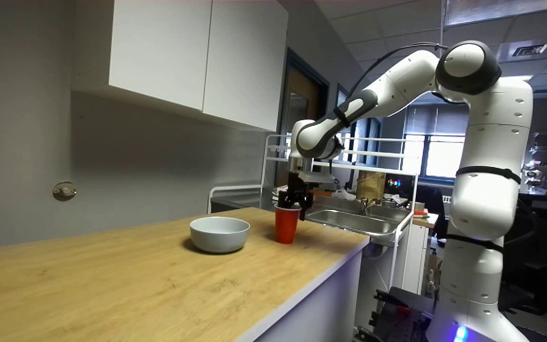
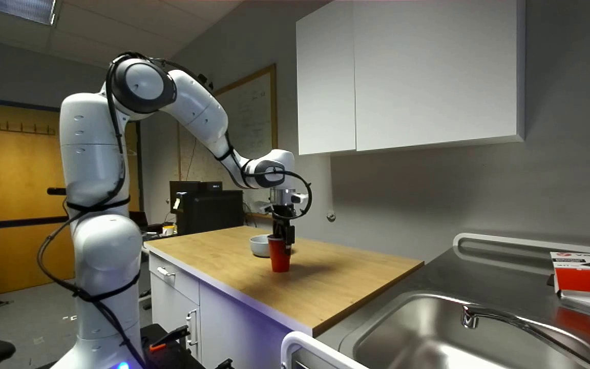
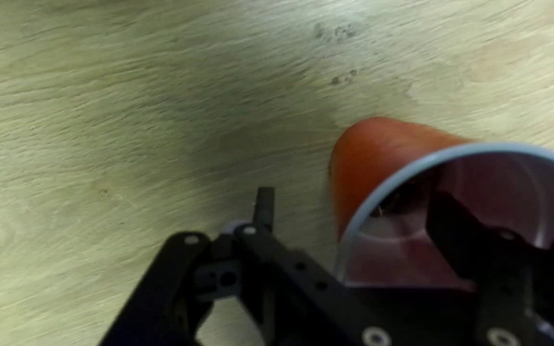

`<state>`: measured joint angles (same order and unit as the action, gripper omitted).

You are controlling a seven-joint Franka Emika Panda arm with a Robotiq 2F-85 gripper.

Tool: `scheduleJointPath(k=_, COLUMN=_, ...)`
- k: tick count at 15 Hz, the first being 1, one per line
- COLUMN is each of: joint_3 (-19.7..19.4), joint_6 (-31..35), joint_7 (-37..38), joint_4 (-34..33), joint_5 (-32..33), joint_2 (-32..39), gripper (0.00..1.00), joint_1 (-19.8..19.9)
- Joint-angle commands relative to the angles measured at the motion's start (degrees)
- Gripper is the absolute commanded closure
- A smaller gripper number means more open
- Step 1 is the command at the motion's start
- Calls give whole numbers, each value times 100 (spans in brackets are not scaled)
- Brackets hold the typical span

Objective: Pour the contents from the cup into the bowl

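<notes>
The red-orange cup (image 1: 286, 227) stands upright on the wooden counter in both exterior views (image 2: 279, 260). My gripper (image 1: 293, 206) points down at the cup with its jaws apart. In the wrist view the gripper (image 3: 351, 197) has one finger inside the cup (image 3: 378, 154) and one outside, with a gap between the outer finger and the wall. Something dark lies at the cup's bottom, partly hidden. The pale grey-white bowl (image 1: 220, 237) stands upright beside the cup. It is partly behind the cup in an exterior view (image 2: 259, 248) and out of the wrist view.
The wooden counter (image 1: 126, 275) has a wall behind it and white cabinets (image 1: 245, 61) above. A sink (image 2: 428, 328) with a faucet (image 2: 510, 320) and a white rack frame (image 1: 411, 204) adjoin the counter. A red-and-white box (image 2: 589, 274) lies beyond the sink.
</notes>
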<state>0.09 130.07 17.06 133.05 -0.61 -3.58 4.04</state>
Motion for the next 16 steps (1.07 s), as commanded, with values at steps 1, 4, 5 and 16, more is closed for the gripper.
scheduleJointPath(k=1, joint_3=-17, joint_6=-130, joint_7=273, joint_4=-274, joint_5=69, joint_2=242, gripper=51, joint_1=-102)
scheduleJointPath(k=4, joint_3=-32, joint_6=-202, joint_7=333, joint_4=-355, joint_5=138, joint_2=259, gripper=73, joint_1=-141)
scheduleJointPath(k=5, joint_3=-32, joint_6=-221, joint_7=347, joint_4=-374, joint_5=161, joint_2=246, gripper=80, joint_1=-150)
scheduleJointPath(k=16, joint_3=302, joint_6=-874, joint_7=1361, joint_4=-586, joint_5=910, joint_2=-64, gripper=100, joint_1=-540)
